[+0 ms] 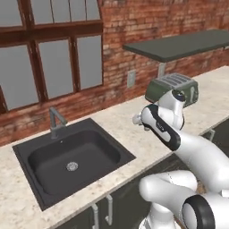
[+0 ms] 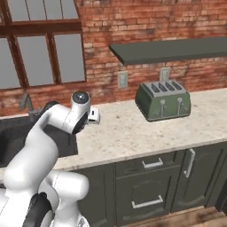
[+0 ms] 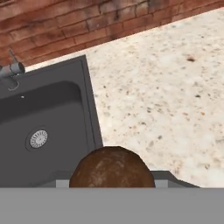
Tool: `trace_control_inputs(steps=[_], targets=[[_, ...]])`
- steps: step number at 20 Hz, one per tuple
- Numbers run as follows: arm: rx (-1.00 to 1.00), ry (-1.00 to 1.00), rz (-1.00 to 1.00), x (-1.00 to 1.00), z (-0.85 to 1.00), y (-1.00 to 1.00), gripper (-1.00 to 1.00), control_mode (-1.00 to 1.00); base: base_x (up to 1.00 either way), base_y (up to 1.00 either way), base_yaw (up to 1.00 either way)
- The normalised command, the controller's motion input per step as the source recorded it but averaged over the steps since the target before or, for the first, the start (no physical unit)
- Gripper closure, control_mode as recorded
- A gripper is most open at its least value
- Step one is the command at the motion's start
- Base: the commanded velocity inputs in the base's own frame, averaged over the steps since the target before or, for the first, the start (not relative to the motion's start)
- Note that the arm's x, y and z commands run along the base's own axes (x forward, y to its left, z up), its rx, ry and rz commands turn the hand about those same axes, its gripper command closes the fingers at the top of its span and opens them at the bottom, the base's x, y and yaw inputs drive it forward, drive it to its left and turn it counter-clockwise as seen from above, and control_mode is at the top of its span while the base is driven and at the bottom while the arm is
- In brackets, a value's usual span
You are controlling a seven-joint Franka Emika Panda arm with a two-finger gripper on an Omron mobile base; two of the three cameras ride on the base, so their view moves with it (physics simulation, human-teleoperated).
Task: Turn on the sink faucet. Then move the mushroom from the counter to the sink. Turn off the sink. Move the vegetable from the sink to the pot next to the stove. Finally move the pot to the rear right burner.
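A round brown mushroom [image 3: 112,168] sits close up at the bottom of the hand view, held off the counter [image 3: 166,87] just right of the sink's rim. My gripper [image 1: 137,119] hangs above the counter between the sink [image 1: 27,150] and the toaster, shut on the mushroom; it also appears in the right base view [image 2: 93,116]. The dark sink [image 3: 57,113] has a round drain [image 3: 38,138]. The grey faucet [image 1: 56,120] stands at the sink's back edge, and its spout [image 3: 11,70] reaches over the basin.
A green toaster [image 1: 172,89] stands on the counter to the right, under a dark wall shelf [image 1: 179,44]. A brick wall and windows run behind. Drawers and cabinet doors [image 2: 150,186] lie below the counter edge.
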Motion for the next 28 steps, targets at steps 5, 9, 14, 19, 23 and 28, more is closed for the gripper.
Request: trace_control_inputs(steps=[5,9,14,19,23,28], targets=[[0.0,0.0,0.0,0.0,0.0,0.0,1.0,1.0,-0.06,-0.16,-0.46],[0.0,0.0,0.0,0.0,0.0,0.0,1.0,1.0,-0.06,-0.13,-0.47],[0.0,0.0,0.0,0.0,0.0,0.0,1.0,1.0,-0.03,-0.14,-0.47],[0.0,0.0,0.0,0.0,0.0,0.0,1.0,1.0,0.0,-0.19,-0.46],[0.0,0.0,0.0,0.0,0.0,0.0,1.0,1.0,0.0,-0.2,-0.47],[0.0,0.0,0.0,0.0,0.0,0.0,1.0,1.0,0.0,-0.23,-0.46]])
